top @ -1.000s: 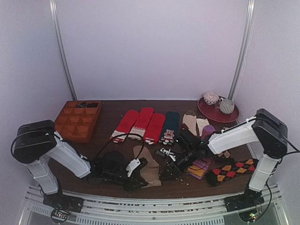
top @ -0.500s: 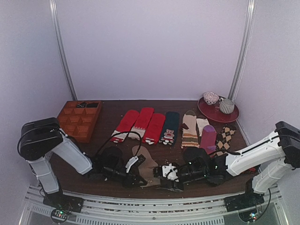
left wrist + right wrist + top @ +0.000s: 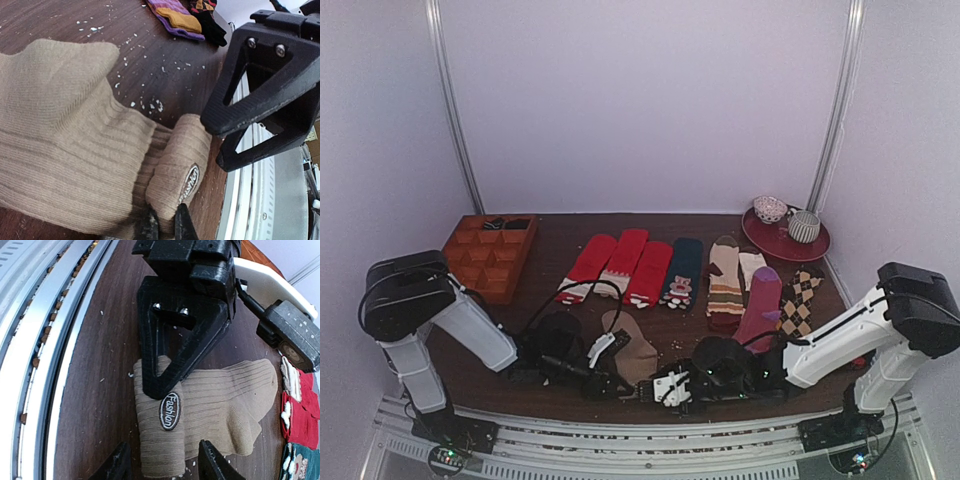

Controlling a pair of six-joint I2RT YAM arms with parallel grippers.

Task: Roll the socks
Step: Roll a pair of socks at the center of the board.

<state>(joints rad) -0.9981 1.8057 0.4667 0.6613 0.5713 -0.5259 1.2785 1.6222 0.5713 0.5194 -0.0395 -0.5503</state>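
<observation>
The tan socks (image 3: 632, 357) lie flat near the table's front edge, their near end turned over into a short roll (image 3: 159, 440) bearing an oval "Fashion" label (image 3: 190, 182). My left gripper (image 3: 162, 222) is shut on that rolled end, its black fingers (image 3: 172, 340) pressing on the roll from above. My right gripper (image 3: 162, 465) comes in from the right, low over the table. It is open, one finger on each side of the roll, touching nothing. From above, both grippers meet at the socks' near end, left (image 3: 608, 385) and right (image 3: 655, 388).
Red socks (image 3: 620, 265), a dark green sock (image 3: 682, 268), striped beige socks (image 3: 725, 275), a pink sock (image 3: 760, 300) and an argyle sock (image 3: 802, 298) lie behind. A wooden tray (image 3: 488, 255) stands at the back left, a red plate (image 3: 775, 243) with cups at the back right. The metal rail (image 3: 640, 425) is just in front.
My right arm has stayed low near the front edge beside the tan socks. The left gripper has stayed shut on the socks.
</observation>
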